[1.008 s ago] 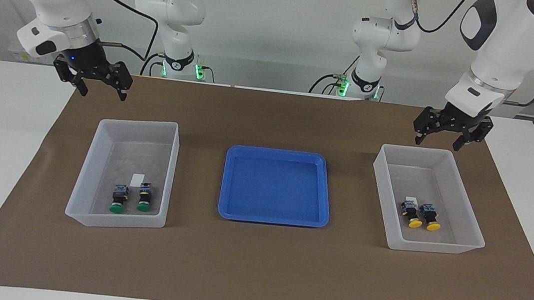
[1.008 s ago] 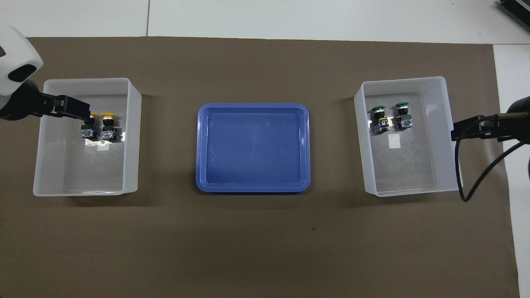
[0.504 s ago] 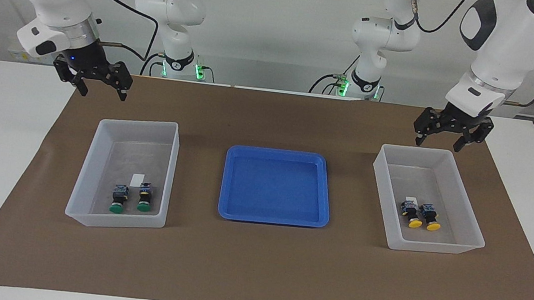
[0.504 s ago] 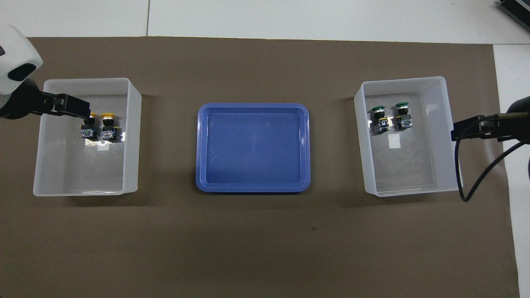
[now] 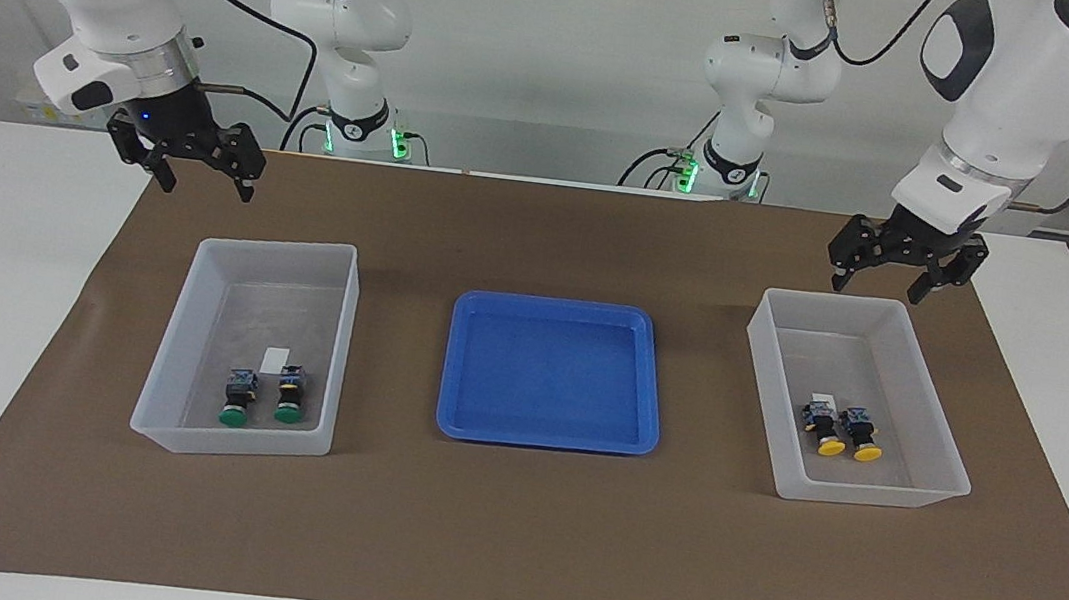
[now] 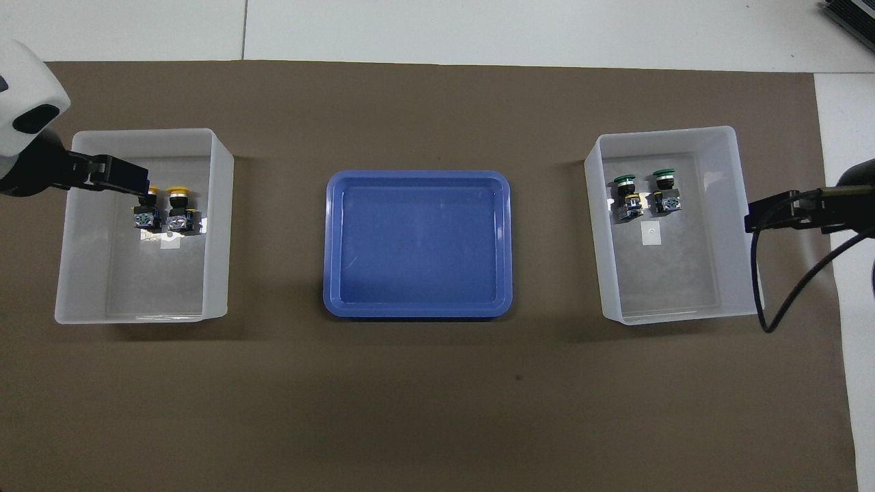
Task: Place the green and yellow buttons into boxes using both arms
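Lying inside each translucent whitish plastic bin (image 5: 188, 341) (image 5: 924, 415), a small blank white label (image 5: 276, 355) (image 5: 822, 399); left gripper (image 5: 884, 282) and right gripper (image 5: 204, 181) fingers released, empty.

No text you can read anywhere, a small white label (image 5: 276, 355) in the box (image 5: 192, 301) holding the green buttons, another white label (image 5: 822, 399) in the box (image 5: 925, 405) holding the yellow ones, any print too small to tell.
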